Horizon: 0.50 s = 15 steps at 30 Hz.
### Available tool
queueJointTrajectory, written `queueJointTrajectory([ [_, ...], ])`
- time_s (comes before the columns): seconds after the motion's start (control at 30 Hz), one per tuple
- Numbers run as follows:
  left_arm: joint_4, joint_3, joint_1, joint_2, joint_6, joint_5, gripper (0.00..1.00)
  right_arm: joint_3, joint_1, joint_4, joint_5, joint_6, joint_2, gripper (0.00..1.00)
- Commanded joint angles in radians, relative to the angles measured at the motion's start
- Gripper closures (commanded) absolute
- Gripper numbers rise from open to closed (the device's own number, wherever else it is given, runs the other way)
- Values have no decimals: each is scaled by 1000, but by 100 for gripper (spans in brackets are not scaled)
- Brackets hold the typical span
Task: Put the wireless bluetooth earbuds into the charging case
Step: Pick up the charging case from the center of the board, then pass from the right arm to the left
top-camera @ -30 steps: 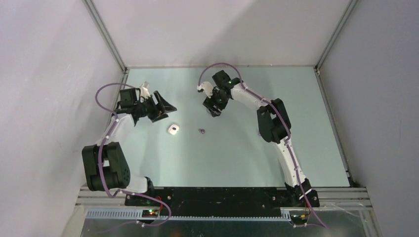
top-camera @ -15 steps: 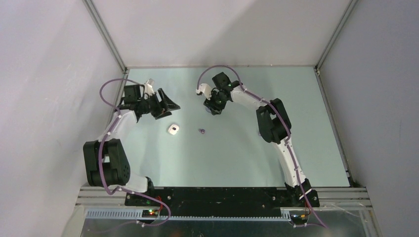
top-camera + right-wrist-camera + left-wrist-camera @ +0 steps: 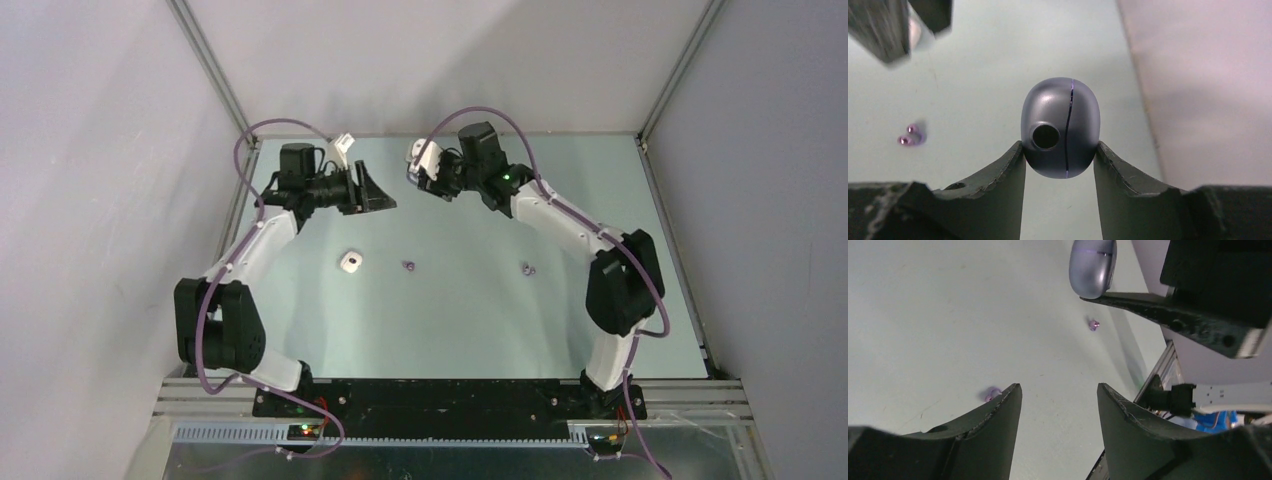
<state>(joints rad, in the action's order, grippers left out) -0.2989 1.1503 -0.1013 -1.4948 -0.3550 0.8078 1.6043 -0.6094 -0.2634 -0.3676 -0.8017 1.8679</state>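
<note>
A grey-purple charging case (image 3: 1060,127) with its lid shut sits between the tips of my right gripper (image 3: 1059,145), which is shut on it and holds it in the air over the back of the table (image 3: 470,320). From above, the right gripper (image 3: 420,175) faces my left gripper (image 3: 385,198) a short way apart. The left gripper (image 3: 1058,387) is open and empty, and the case (image 3: 1093,267) shows above and beyond its tips. Two purple earbuds (image 3: 408,265) (image 3: 527,268) lie on the table. The left wrist view shows both (image 3: 992,394) (image 3: 1093,324), the right wrist view one (image 3: 910,136).
A small white case-like object (image 3: 350,262) lies on the table left of the purple earbuds. Grey walls close in the table at the left, back and right. The arms' black base rail (image 3: 450,395) runs along the near edge.
My right gripper shut on the charging case and lifted it off the table toward the back. The left arm rose and swung back-right to face it, its jaws narrowing. One purple earbud came into sight.
</note>
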Motion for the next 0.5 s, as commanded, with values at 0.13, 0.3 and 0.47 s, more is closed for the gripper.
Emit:
queueJointTrajectory([
  [0.13, 95, 92, -83, -14, 80, 59, 32, -26, -39, 128, -3, -25, -84, 67],
  [0.3, 167, 113, -86, -44, 16, 71, 32, -25, -55, 133, 2, -50, -98, 67],
  [0.47, 207, 129, -86, -68, -24, 69, 34, -33, -61, 144, -7, -60, -112, 67],
])
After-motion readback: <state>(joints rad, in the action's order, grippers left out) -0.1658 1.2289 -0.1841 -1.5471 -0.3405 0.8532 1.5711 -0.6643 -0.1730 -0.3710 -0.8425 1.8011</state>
